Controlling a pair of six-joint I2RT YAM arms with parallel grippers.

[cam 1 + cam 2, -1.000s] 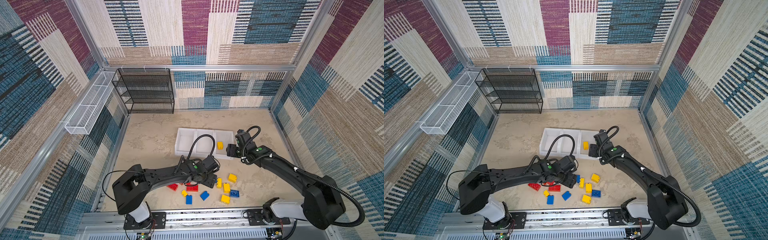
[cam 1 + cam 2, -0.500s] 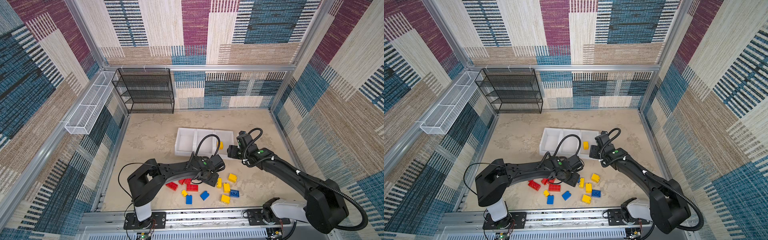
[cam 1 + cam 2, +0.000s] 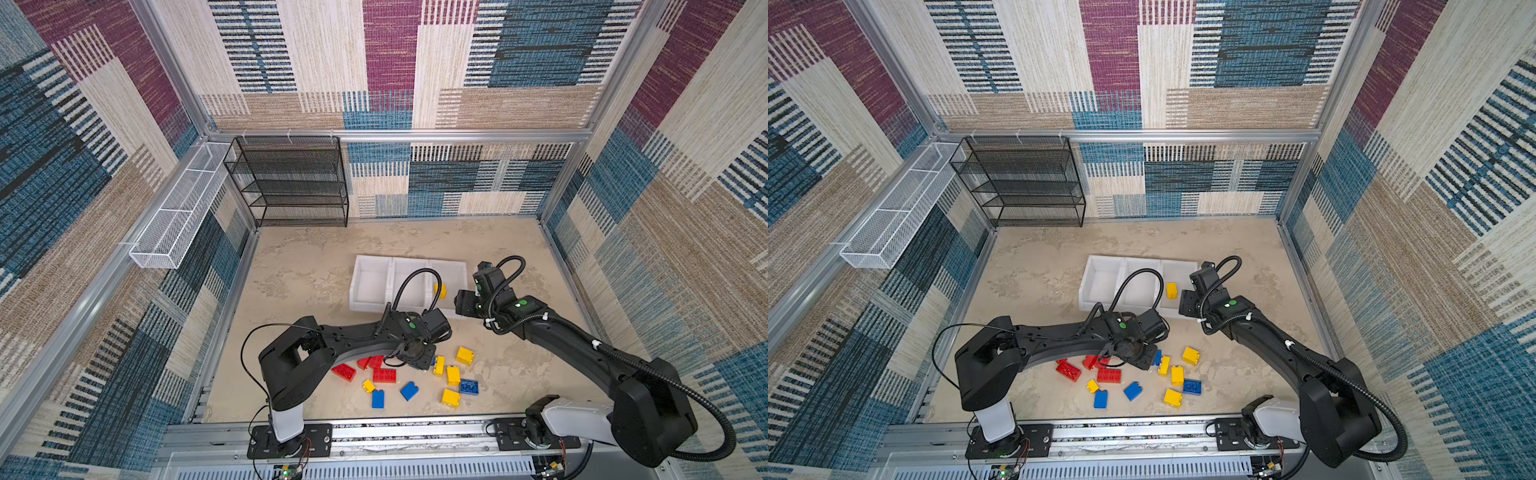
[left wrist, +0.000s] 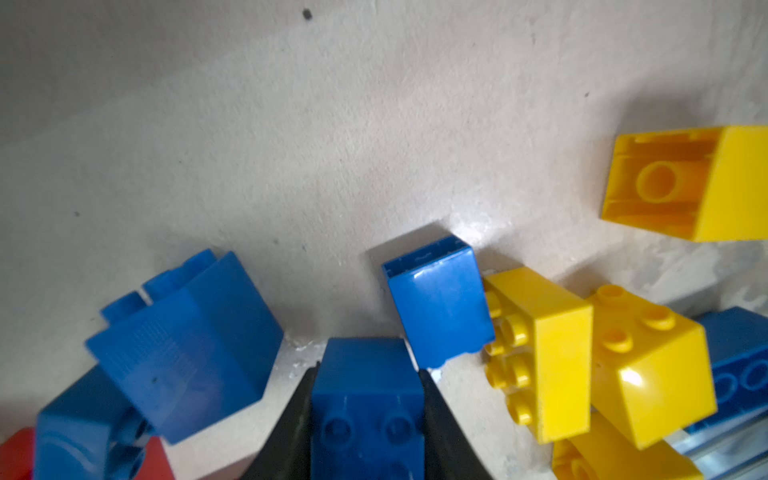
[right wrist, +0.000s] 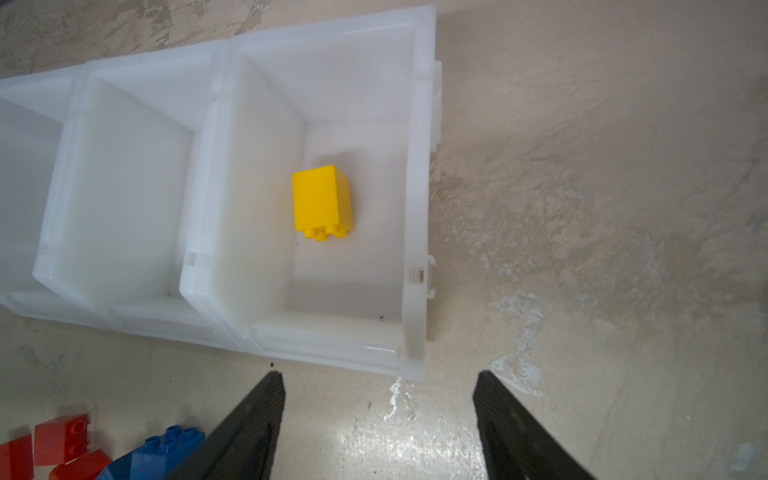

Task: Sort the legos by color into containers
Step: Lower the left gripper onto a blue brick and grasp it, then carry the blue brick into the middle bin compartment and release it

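**Left gripper** point(image 4: 367, 371): the jaws are clamped on two opposite sides of a square blue brick point(image 4: 365, 399), whose studs face the wrist camera. Whether this brick is clear of the table point(image 4: 332, 124) cannot be told.

Just past the fingertips lies a second blue brick point(image 4: 440, 299), tipped on its side. It touches a yellow oblong brick point(image 4: 540, 353) on the gripper's side toward the right arm. A yellow square brick point(image 4: 652, 365) rests against the oblong one, and a dark blue brick point(image 4: 739, 365) lies beyond it.

On the gripper's opposite side sits a tilted large blue brick point(image 4: 187, 345), with a red brick point(image 4: 16, 453) at the frame edge. Farther ahead, apart from this cluster, an overturned yellow brick point(image 4: 685, 183) shows its hollow underside.

**Right gripper** point(image 5: 378, 376): the jaws stand wide apart and hold nothing. They are above bare table, just short of the near wall of the containers point(image 5: 417, 208). Ahead of the gripper, inside the end bin, a single yellow brick point(image 5: 323, 201) lies on its side with its studs pointing back toward the gripper.

**Both top views:**
- The loose legos point(image 3: 409, 390) are scattered on the table around and under the left gripper point(image 3: 419, 360).
- The containers point(image 3: 1096, 266) lie beyond the left gripper.
- The right gripper point(image 3: 462, 303) is beside their end bin.
- Farthest off, a black mesh rack point(image 3: 291, 183) stands against the back wall.
- A white wire basket point(image 3: 174, 216) hangs beside the rack.
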